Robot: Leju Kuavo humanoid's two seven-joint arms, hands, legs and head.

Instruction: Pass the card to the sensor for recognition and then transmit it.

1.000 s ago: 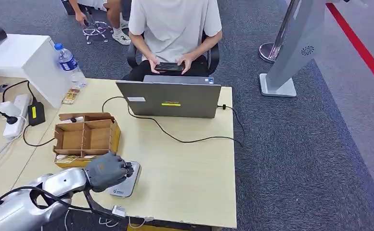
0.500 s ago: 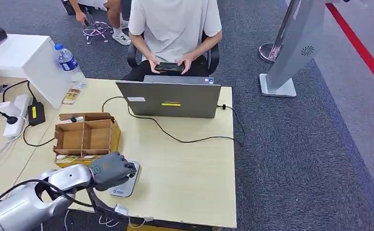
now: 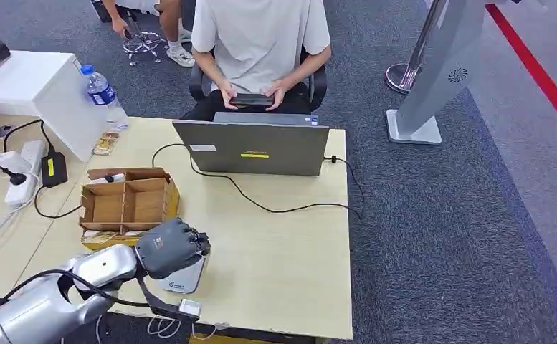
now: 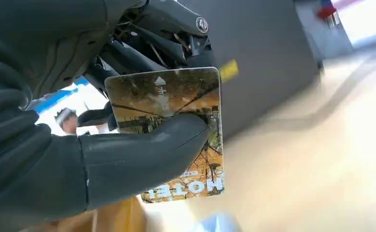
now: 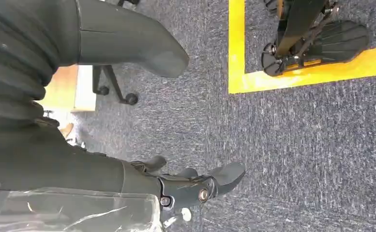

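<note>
Office tabletop (image 3: 282,236): left hand (image 3: 171,246) pinches the card (image 4: 176,125) between thumb and fingers, face toward the sensor (image 3: 183,278) just beneath, probably for reading. Right hand (image 5: 127,121) hangs empty, fingers apart.

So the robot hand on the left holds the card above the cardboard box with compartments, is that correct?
Not quite. The left robot hand does hold the card, but it is above the grey sensor at the table's front edge, not above the cardboard box, which stands just behind it. The head view shows this.
</note>
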